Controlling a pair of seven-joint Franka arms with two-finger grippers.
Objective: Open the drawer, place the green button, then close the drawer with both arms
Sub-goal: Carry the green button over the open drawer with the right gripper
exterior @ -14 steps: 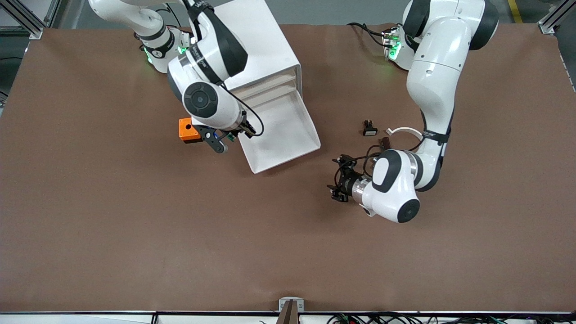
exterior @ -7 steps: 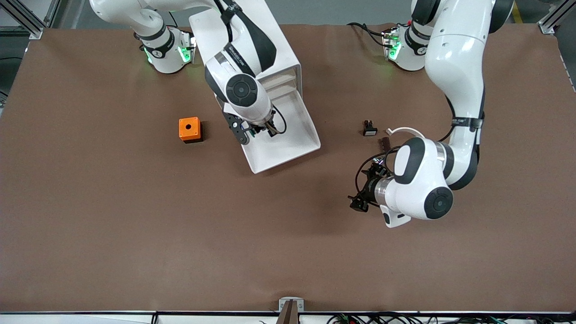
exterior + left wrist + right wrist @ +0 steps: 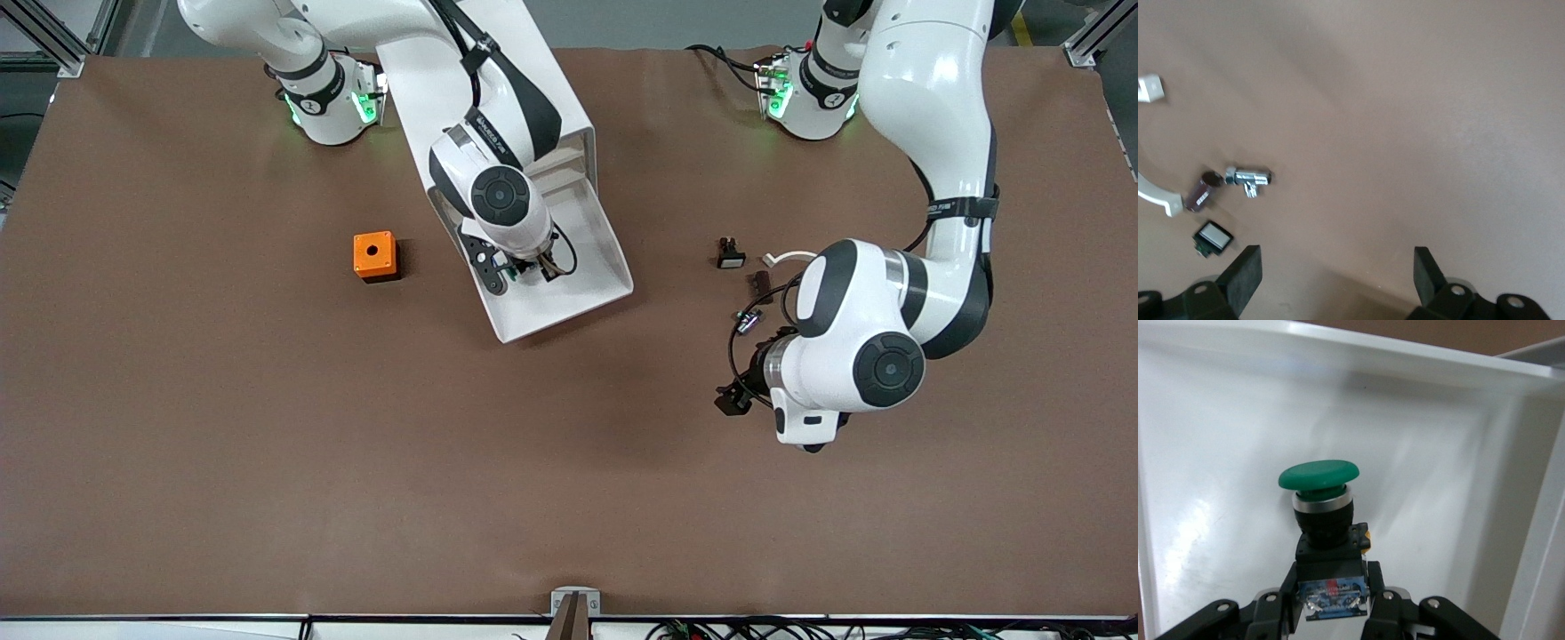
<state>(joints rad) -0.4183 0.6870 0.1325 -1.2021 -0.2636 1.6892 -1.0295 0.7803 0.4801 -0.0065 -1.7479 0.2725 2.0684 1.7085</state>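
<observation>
The drawer point(image 3: 594, 233) stands pulled out of the white cabinet point(image 3: 533, 71), its white tray open. My right gripper point(image 3: 526, 268) is over the drawer's tray. In the right wrist view it point(image 3: 1331, 590) is shut on the button's black-blue body, and the button point(image 3: 1318, 477) with its round green cap sticks out over the drawer's white floor point(image 3: 1218, 453), close to it. My left gripper point(image 3: 734, 398) is open and empty over bare table toward the left arm's end. Its black fingers point(image 3: 1241, 277) stand wide apart in the left wrist view.
An orange cube with a hole point(image 3: 373, 256) sits beside the drawer toward the right arm's end. A small black part with a white face point(image 3: 731, 255) lies near the left arm; it point(image 3: 1213, 238), a silver bit point(image 3: 1250, 178) and a white ring point(image 3: 1151, 193) show in the left wrist view.
My right gripper has carried the button from beside the orange cube to over the open drawer. My left gripper has drawn away from the drawer toward the left arm's end.
</observation>
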